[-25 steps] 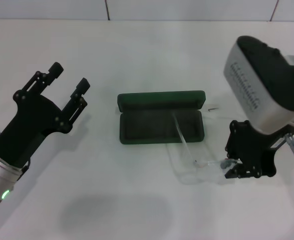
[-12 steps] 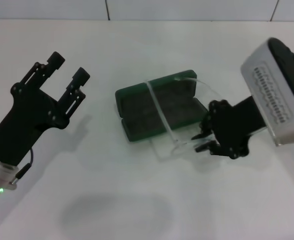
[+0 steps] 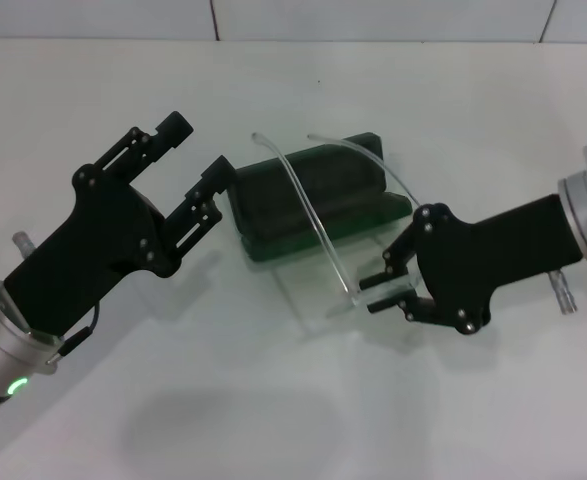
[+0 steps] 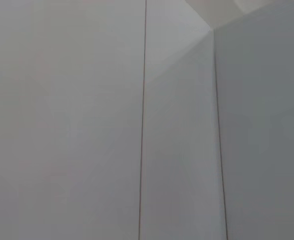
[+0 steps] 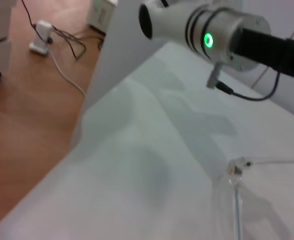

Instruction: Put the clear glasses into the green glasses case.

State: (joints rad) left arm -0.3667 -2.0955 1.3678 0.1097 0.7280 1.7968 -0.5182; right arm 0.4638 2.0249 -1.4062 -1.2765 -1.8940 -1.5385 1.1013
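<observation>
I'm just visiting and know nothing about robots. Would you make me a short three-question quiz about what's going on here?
1. True or false: the right gripper is clamped on the clear glasses.
2. The left gripper is: A) open and empty, B) holding the case, C) holding the glasses.
3. Fill in: the green glasses case lies ____ on the table, its dark lining showing.

Key: 1 true; 2 A; 3 open.
</observation>
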